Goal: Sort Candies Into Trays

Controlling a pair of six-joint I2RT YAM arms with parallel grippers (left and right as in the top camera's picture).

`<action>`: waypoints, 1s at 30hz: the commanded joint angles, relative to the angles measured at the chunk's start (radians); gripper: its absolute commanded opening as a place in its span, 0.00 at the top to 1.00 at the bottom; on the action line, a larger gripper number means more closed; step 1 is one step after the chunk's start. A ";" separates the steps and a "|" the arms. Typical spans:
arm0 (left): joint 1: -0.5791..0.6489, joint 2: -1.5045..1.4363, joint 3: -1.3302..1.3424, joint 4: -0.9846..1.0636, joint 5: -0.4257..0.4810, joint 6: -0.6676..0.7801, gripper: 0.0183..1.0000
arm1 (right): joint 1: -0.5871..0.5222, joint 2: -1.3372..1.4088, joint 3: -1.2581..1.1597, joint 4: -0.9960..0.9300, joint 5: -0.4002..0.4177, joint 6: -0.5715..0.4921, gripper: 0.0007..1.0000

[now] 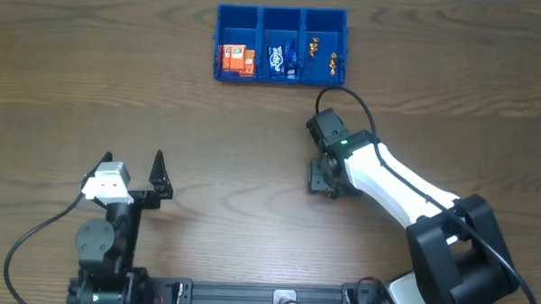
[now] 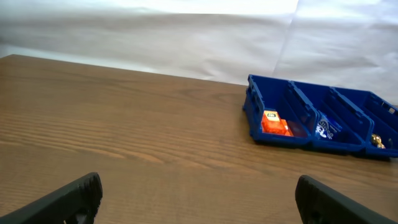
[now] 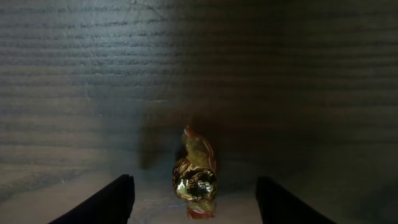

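A blue tray (image 1: 282, 15) with three compartments stands at the table's far edge; orange candies (image 1: 237, 61) lie in its left bin, blue ones (image 1: 281, 61) in the middle, gold ones (image 1: 325, 53) in the right. In the left wrist view the tray (image 2: 292, 99) shows the orange candies (image 2: 275, 123). A gold-wrapped candy (image 3: 195, 176) lies on the wood between the open fingers of my right gripper (image 3: 194, 202), which points straight down near the table's middle (image 1: 327, 181). My left gripper (image 1: 135, 160) is open and holds nothing, near the front left.
The wooden table (image 1: 164, 112) stretches bare between the grippers and the tray. A white backdrop (image 2: 155, 37) rises behind the table's far edge.
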State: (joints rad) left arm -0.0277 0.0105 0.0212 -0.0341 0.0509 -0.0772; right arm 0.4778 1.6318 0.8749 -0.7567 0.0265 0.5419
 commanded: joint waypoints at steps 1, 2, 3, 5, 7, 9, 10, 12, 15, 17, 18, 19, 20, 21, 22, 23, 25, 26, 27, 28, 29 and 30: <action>0.005 -0.006 -0.016 -0.041 -0.006 0.007 0.00 | 0.005 0.058 -0.010 0.005 0.026 0.008 0.37; 0.005 -0.006 -0.016 -0.041 -0.006 0.007 0.00 | 0.005 0.063 -0.010 0.007 0.032 0.008 0.39; 0.005 -0.006 -0.016 -0.041 -0.006 0.007 0.00 | 0.005 0.065 -0.010 0.009 0.033 0.008 0.41; 0.005 -0.006 -0.016 -0.041 -0.006 0.007 0.00 | 0.005 0.065 -0.010 0.014 0.033 0.008 0.48; 0.005 -0.006 -0.016 -0.041 -0.006 0.007 0.00 | 0.005 0.065 -0.010 0.018 0.032 0.008 0.58; 0.005 -0.006 -0.016 -0.041 -0.006 0.007 0.00 | 0.005 0.065 -0.010 0.019 0.032 0.008 0.69; 0.005 -0.006 -0.016 -0.041 -0.006 0.007 0.00 | 0.005 0.065 -0.010 0.019 0.032 0.008 0.70; 0.005 -0.006 -0.016 -0.041 -0.006 0.007 0.00 | 0.005 0.065 -0.010 0.019 0.032 0.008 0.75; 0.005 -0.006 -0.016 -0.041 -0.006 0.007 0.00 | 0.005 0.065 -0.010 0.020 0.032 0.009 0.82; 0.005 -0.006 -0.016 -0.041 -0.006 0.007 0.00 | 0.005 0.059 -0.002 0.019 0.032 0.008 0.82; 0.005 -0.006 -0.016 -0.041 -0.006 0.007 0.00 | 0.005 0.051 0.009 0.014 0.032 0.009 0.83; 0.005 -0.006 -0.016 -0.041 -0.006 0.007 0.00 | 0.005 0.042 0.026 0.005 0.032 0.008 0.83; 0.005 -0.006 -0.016 -0.041 -0.006 0.007 0.00 | 0.005 0.027 0.060 -0.016 0.034 0.008 0.83; 0.005 -0.006 -0.016 -0.041 -0.006 0.007 0.00 | 0.005 0.017 0.097 -0.040 0.042 0.007 0.83; 0.005 -0.006 -0.016 -0.041 -0.006 0.007 0.00 | 0.005 0.008 0.159 -0.075 0.058 0.000 0.83; 0.005 -0.006 -0.016 -0.041 -0.006 0.007 0.00 | 0.005 0.006 0.220 -0.112 0.075 -0.004 0.83; 0.005 -0.006 -0.016 -0.041 -0.006 0.007 0.00 | 0.001 0.014 0.394 -0.199 0.121 -0.027 0.83; 0.005 -0.006 -0.016 -0.041 -0.006 0.007 0.00 | -0.006 0.025 0.486 -0.235 0.141 -0.044 0.83; 0.005 -0.006 -0.016 -0.041 -0.006 0.007 0.00 | -0.022 0.056 0.612 -0.276 0.159 -0.068 0.82; 0.005 -0.006 -0.016 -0.041 -0.006 0.007 0.00 | -0.034 0.086 0.694 -0.303 0.170 -0.084 0.82; 0.005 -0.006 -0.016 -0.041 -0.006 0.007 0.00 | -0.046 0.125 0.781 -0.332 0.184 -0.099 0.82; 0.005 -0.006 -0.016 -0.041 -0.006 0.007 0.00 | -0.060 0.182 0.892 -0.368 0.208 -0.106 0.82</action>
State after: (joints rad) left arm -0.0277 0.0105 0.0212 -0.0349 0.0509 -0.0772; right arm 0.4591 1.7058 1.5356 -1.0714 0.1387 0.4953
